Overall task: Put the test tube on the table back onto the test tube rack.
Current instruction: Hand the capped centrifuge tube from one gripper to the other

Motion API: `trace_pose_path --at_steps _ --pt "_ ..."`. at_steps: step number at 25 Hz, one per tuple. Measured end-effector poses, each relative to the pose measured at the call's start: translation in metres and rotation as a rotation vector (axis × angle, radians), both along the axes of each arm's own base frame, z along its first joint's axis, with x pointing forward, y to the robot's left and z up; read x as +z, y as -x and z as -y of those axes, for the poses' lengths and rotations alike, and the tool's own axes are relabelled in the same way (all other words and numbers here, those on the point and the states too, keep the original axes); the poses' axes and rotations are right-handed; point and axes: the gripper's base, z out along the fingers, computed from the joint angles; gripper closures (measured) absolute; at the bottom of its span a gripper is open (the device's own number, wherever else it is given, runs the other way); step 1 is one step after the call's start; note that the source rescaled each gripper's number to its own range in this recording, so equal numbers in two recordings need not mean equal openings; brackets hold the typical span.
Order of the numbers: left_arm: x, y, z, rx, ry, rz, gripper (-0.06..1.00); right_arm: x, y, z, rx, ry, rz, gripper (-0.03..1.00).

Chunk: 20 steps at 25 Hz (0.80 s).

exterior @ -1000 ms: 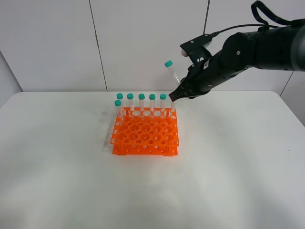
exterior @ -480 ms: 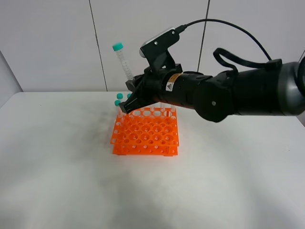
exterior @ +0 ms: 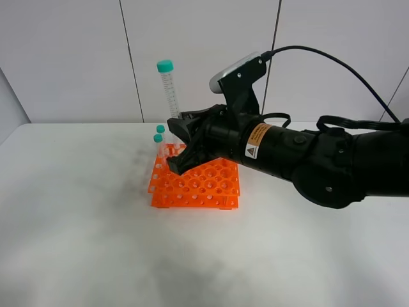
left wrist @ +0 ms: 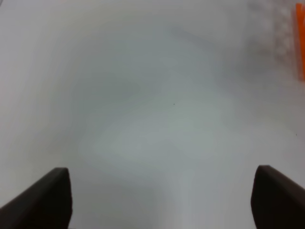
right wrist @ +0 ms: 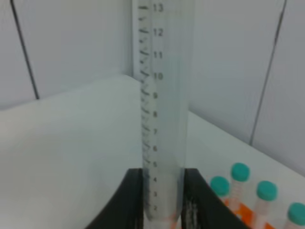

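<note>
My right gripper point(exterior: 179, 144) is shut on the lower end of the test tube point(exterior: 169, 93). It holds the tube nearly upright, teal cap point(exterior: 165, 66) on top, above the back left part of the orange test tube rack point(exterior: 195, 183). In the right wrist view the clear graduated tube point(right wrist: 164, 95) stands between the two dark fingers point(right wrist: 132, 202). Two teal-capped tubes point(exterior: 158, 135) show at the rack's back left; the arm hides the others. My left gripper point(left wrist: 164, 200) is open and empty over the bare table point(left wrist: 152, 119).
The rack stands on the white table point(exterior: 83, 211) near its back middle. Several teal-capped tubes point(right wrist: 240, 172) show beside the held tube in the right wrist view. An edge of the rack point(left wrist: 300, 45) shows in the left wrist view. The right arm point(exterior: 307, 157) stretches over the rack's right side.
The right arm has carried the tube from the rack's back right to its back left. The tube has turned more upright and the arm sits higher above the rack.
</note>
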Motion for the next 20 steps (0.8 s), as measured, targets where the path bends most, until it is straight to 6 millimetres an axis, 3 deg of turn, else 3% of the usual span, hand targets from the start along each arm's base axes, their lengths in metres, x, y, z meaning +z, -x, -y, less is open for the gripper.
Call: trace_pose_path --at_steps 12,20 --pt "0.0 0.0 0.0 0.0 0.0 0.0 0.13 -0.012 0.029 0.024 0.012 0.034 -0.002 0.96" --pt "0.0 0.0 0.0 0.0 0.0 0.0 0.13 -0.026 0.036 0.032 -0.017 0.061 -0.033 0.96"
